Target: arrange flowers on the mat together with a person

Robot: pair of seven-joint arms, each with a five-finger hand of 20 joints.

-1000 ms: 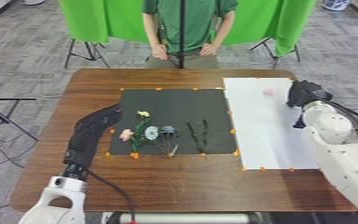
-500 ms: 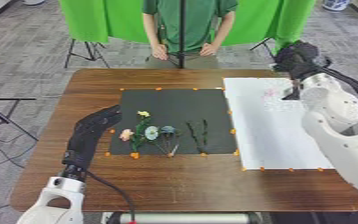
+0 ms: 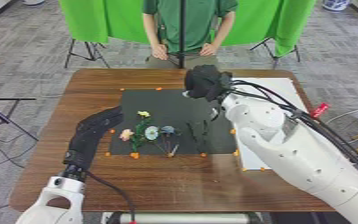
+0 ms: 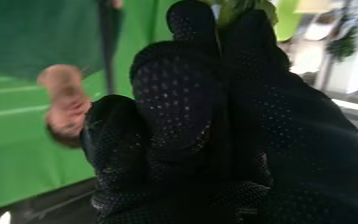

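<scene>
Head view: the right hand [image 3: 208, 82] has swung from above the white sheet [image 3: 280, 86] to the dark mat's [image 3: 153, 102] far right corner, fingers pinching a green sprig [image 4: 248, 9], so setting it near the flowers [image 3: 151, 132] likely follows

The table [image 3: 158, 185] is brown wood, smooth, its grain showing in streaks. On it, the dark mat [image 3: 171, 102] looks flat and matt, the white mat [image 3: 291, 87] smooth and paler, cloth or paper, I can't tell which. Both arms have hard, smooth white shells like plastic, with a soft gloss. The left hand [image 3: 97, 122] and right hand [image 3: 207, 82] wear matt black fabric; in the right wrist view the weave is dotted and rough. The green curtain [image 3: 95, 20] is cloth, softly creased. Black cables [image 3: 322, 132] look smooth, and the grey floor [image 3: 33, 75] matt.
</scene>
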